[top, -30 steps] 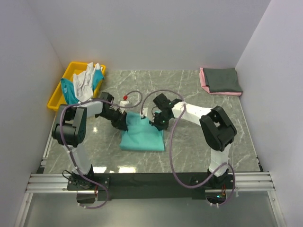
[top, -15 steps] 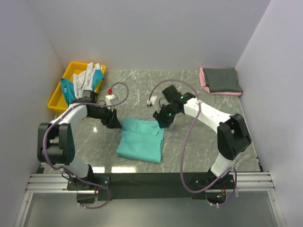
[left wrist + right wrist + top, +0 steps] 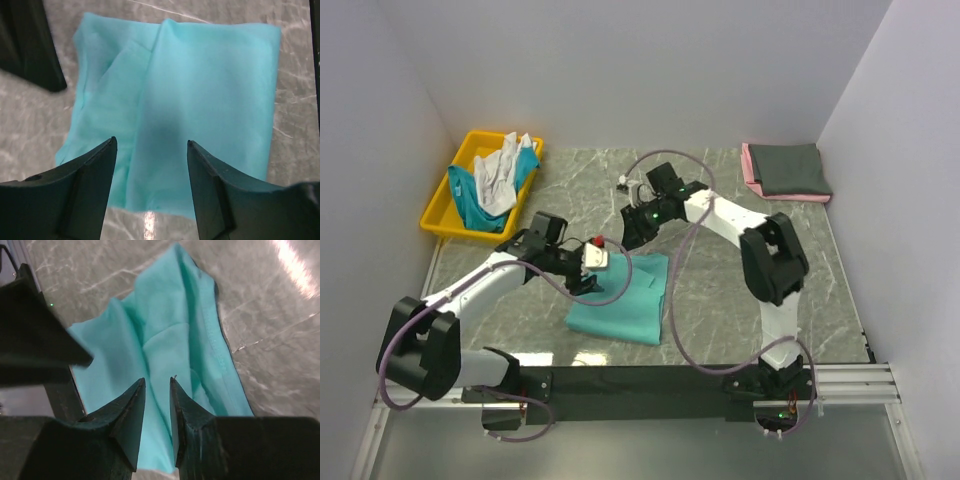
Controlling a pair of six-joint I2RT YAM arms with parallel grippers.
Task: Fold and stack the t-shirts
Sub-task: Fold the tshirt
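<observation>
No legible text, labels, brands, numbers or signs in any view.

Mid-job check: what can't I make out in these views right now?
- Top view: the left tool covers the sea-green shirt's upper-left corner.
- Top view: shirts in the yellow bin are bunched; count unclear.
- Top view: the dark grey shirt hides most of the pink shirt.
- Left wrist view: its own fingers hide parts of the shirt's near edge.

A yellow plastic bin (image 3: 438,213) sits by the marble table's (image 3: 830,290) far-left corner
</observation>
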